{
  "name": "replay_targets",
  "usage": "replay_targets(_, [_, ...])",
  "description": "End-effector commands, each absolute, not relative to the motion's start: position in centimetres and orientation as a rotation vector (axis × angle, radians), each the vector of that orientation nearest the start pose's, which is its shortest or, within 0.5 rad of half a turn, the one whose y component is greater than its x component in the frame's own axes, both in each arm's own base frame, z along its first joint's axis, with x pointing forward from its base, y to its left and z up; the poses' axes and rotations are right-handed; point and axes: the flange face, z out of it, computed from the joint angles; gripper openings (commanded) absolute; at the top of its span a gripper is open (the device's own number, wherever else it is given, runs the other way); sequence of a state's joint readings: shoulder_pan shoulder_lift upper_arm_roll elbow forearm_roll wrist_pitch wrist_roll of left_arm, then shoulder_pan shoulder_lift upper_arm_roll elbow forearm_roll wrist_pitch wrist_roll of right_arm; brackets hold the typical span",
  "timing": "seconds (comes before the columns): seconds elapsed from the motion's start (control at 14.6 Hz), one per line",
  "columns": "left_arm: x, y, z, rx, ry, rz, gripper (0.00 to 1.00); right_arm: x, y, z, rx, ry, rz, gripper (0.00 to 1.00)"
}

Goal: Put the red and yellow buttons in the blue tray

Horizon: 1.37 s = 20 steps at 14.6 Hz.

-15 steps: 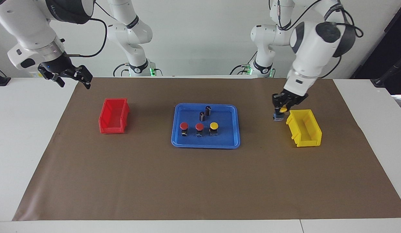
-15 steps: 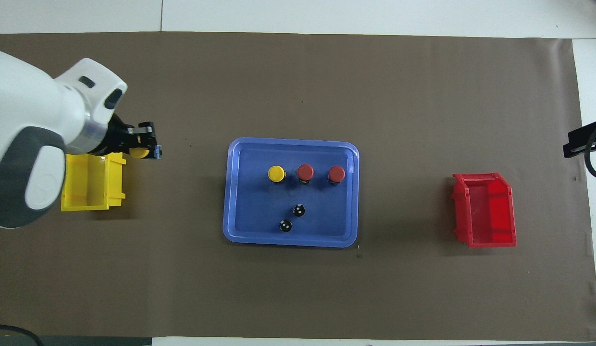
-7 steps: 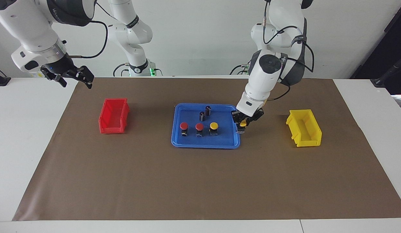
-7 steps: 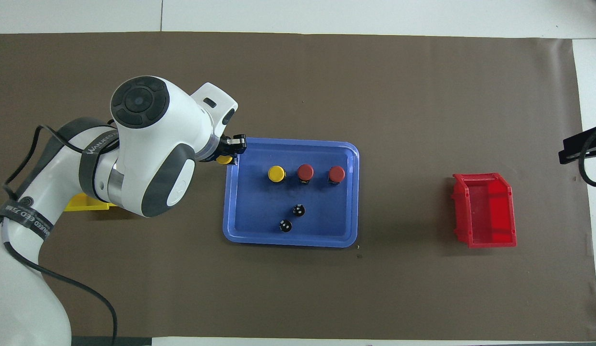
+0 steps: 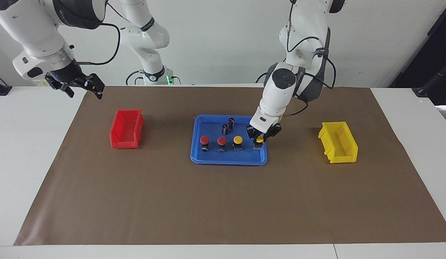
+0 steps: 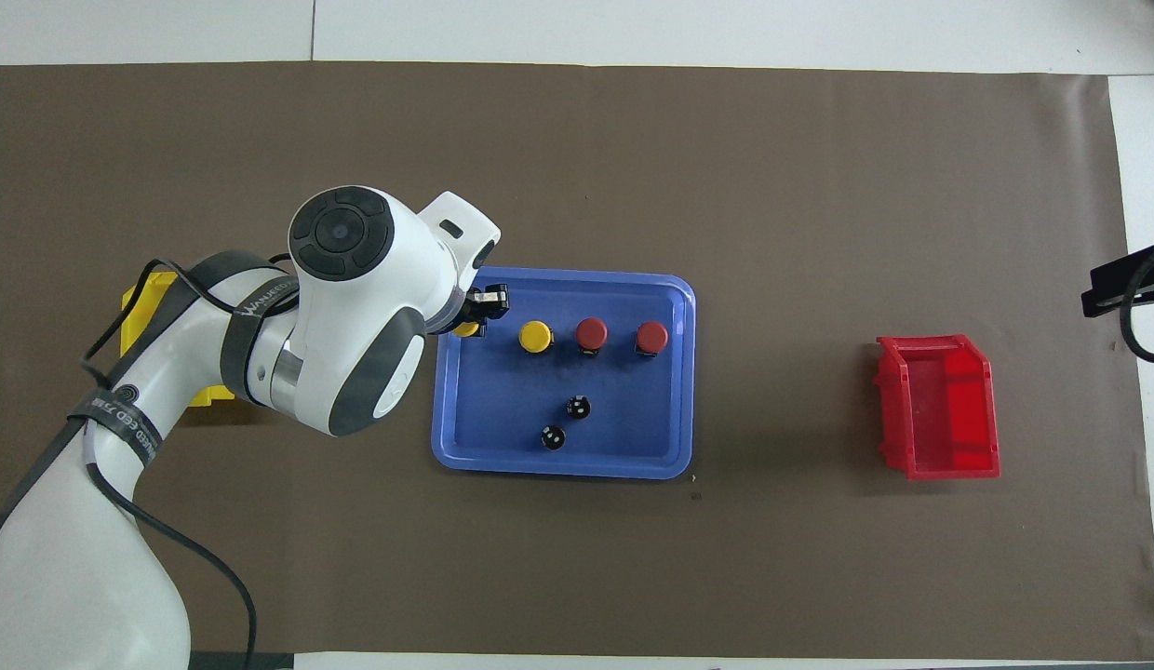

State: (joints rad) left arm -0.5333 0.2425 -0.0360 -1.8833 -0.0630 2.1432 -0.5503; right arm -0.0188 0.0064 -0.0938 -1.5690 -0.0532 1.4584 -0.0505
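Three buttons already stand in my blue tray (image 5: 208, 159), and my left hand (image 5: 259, 139) pinches the fourth, yellow button (image 5: 259, 139) low over its end for release, while my right hand (image 5: 82, 84) waits spread.

looks like a robotics lab to me, not a home or a shop. Two white Franka-style arms (image 5: 280, 90) bolted down at the far edge of a plain white table (image 5: 28, 151), loose black cables (image 5: 111, 36) hanging off them, little green status lights (image 5: 169, 78) glowing at the bases. Bare white wall (image 5: 223, 39) past that. Brown paper sheet (image 5: 223, 201) spread over the tabletop as a work mat, with colour-coded plastic bins (image 5: 126, 128) laid out on it like a test setup
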Motion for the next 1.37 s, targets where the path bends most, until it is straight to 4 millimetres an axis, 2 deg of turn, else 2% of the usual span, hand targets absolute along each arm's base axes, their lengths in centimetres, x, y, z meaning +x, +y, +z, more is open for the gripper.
replay_targets(0.0, [51.5,-33.8,36.8,-3.222,-0.078,0.006,0.02,53.3,-6.8,61.4,-3.180,0.081,0.168,1.00])
replay_targets(0.07, [51.4,-34.4,35.9,-3.223,-0.078,0.002,0.05,53.3,-6.8,61.3,-3.180,0.077,0.173,1.00])
replay_targets(0.14, [51.6,-34.4,35.5,-3.223,-0.078,0.000,0.18,53.2,-6.8,61.3,-3.179,0.077,0.176,1.00])
replay_targets(0.21, [51.6,-34.4,35.4,-3.223,-0.081,0.002,0.42,53.3,-6.7,61.3,-3.179,0.072,0.176,1.00])
replay_targets(0.27, [51.7,-34.4,35.6,-3.222,-0.080,0.004,0.73,53.3,-6.4,61.4,-3.182,0.065,0.173,1.00])
replay_targets(0.34, [51.7,-34.4,35.8,-3.222,-0.077,0.004,0.88,53.3,-6.4,61.4,-3.180,0.067,0.173,1.00])
replay_targets(0.41, [51.7,-34.3,36.0,-3.217,-0.076,0.007,0.96,53.4,-6.4,61.3,-3.180,0.067,0.175,1.00])
replay_targets(0.48, [51.7,-33.9,36.9,-3.206,-0.077,0.027,1.00,53.4,-6.4,61.3,-3.180,0.064,0.175,1.00])
replay_targets(0.55, [52.2,-33.3,38.8,-3.200,-0.090,0.044,1.00,53.3,-6.3,61.3,-3.179,0.062,0.183,1.00])
replay_targets(0.69, [52.9,-32.6,41.3,-3.173,-0.090,0.094,1.00,53.3,-6.2,61.3,-3.180,0.057,0.183,1.00])
replay_targets(0.82, [54.0,-30.6,43.4,-3.176,-0.116,0.077,1.00,53.3,-6.2,61.3,-3.180,0.057,0.183,1.00])
replay_targets(1.17, [57.2,-21.3,48.3,-3.172,-0.027,0.124,1.00,53.3,-6.2,61.3,-3.180,0.057,0.180,1.00])
replay_targets(1.31, [56.9,-19.0,49.4,-3.170,-0.009,0.133,1.00,53.3,-6.2,61.3,-3.180,0.057,0.183,1.00])
